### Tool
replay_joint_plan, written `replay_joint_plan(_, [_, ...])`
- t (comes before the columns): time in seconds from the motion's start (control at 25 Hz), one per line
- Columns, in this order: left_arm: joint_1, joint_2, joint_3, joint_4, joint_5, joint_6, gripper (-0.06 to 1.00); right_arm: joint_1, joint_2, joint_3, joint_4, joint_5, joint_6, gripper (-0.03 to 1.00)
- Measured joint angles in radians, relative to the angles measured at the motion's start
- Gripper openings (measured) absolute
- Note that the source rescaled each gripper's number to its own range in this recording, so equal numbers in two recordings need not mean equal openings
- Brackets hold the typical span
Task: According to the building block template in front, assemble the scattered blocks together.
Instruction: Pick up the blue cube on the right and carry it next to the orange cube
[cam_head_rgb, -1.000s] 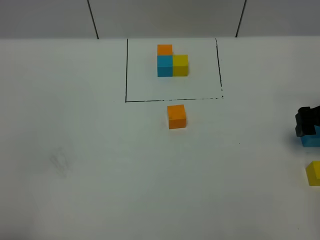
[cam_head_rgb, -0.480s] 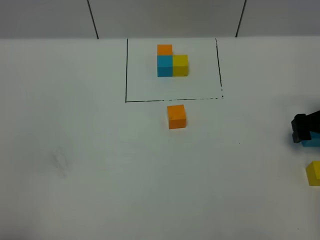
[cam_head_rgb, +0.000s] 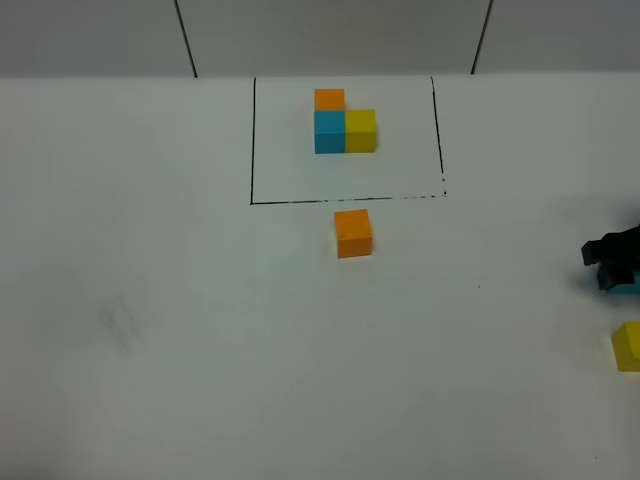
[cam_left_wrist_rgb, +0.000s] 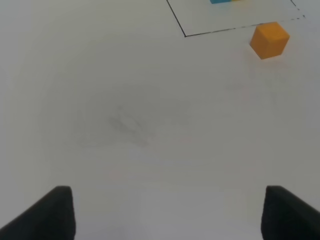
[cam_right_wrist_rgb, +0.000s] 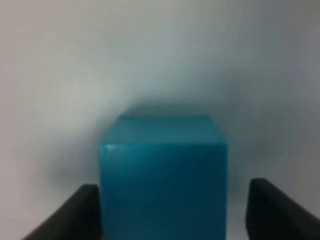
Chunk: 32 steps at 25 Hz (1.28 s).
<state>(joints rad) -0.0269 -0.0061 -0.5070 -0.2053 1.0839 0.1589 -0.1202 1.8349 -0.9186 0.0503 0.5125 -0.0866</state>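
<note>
**Right gripper straddling the sky-blue cube: grasp hazards and arm pose**

**Location of parts.** The building block template (cam_head_rgb: 345, 130) lies at the far side of the white tabletop (cam_head_rgb: 200, 350). The orange cube (cam_head_rgb: 353, 232) sits just outside the template's near line. The sky-blue cube (cam_right_wrist_rgb: 162, 170) and the yellow cube (cam_head_rgb: 628, 346) lie well apart from the template, nearer the robot and far to its right side. The yellow cube is the farther of the two from the template.

**Hazards.**
- Off-centre closure. In the right wrist view one of the fingers (cam_right_wrist_rgb: 75, 215) appears to be against a side of the sky-blue cube, while the other stands off with a visible gap. Closing from this position is likely to push or rotate the cube before it is clamped.
- Shallow grip. How far the fingers reach down the cube's sides cannot be determined. A hold near the top edge could let the cube slip during transfer toward the template.
- Neighbour contact. The yellow cube is near, so a sideways drag could disturb it.

**Arm pose.**
- The right gripper (cam_head_rgb: 612, 258) is low over the sky-blue cube with its jaws spread on either side. It is closing and not yet clamping.
- The left gripper (cam_left_wrist_rgb: 175, 215) hangs above bare tabletop, well short of the template. Its jaws are wide apart and hold nothing.
</note>
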Motion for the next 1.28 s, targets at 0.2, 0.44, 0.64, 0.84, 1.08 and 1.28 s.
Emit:
replay_joint_plan(0.2, [0.0,0.0,0.0,0.0,0.0,0.0,0.65,0.0,0.0,-0.001,0.001,0.003,0.0,0.0])
replay_joint_plan(0.44, [0.0,0.0,0.0,0.0,0.0,0.0,0.65,0.019,-0.007,-0.055,-0.012,0.129,-0.033,0.0])
replay_joint_plan(0.64, [0.0,0.0,0.0,0.0,0.0,0.0,0.65,0.143,-0.11,-0.091,-0.032,0.233,-0.076,0.0])
replay_joint_plan(0.84, [0.0,0.0,0.0,0.0,0.0,-0.001,0.65,0.327,-0.228,-0.095,-0.05,0.372,0.087,0.0])
replay_joint_plan(1.08, [0.0,0.0,0.0,0.0,0.0,-0.001,0.65,0.604,-0.254,-0.095,-0.252,0.457,0.563,0.0])
replay_joint_plan(1.28, [0.0,0.0,0.0,0.0,0.0,-0.001,0.65,0.746,-0.247,-0.095,-0.336,0.366,0.902,0.0])
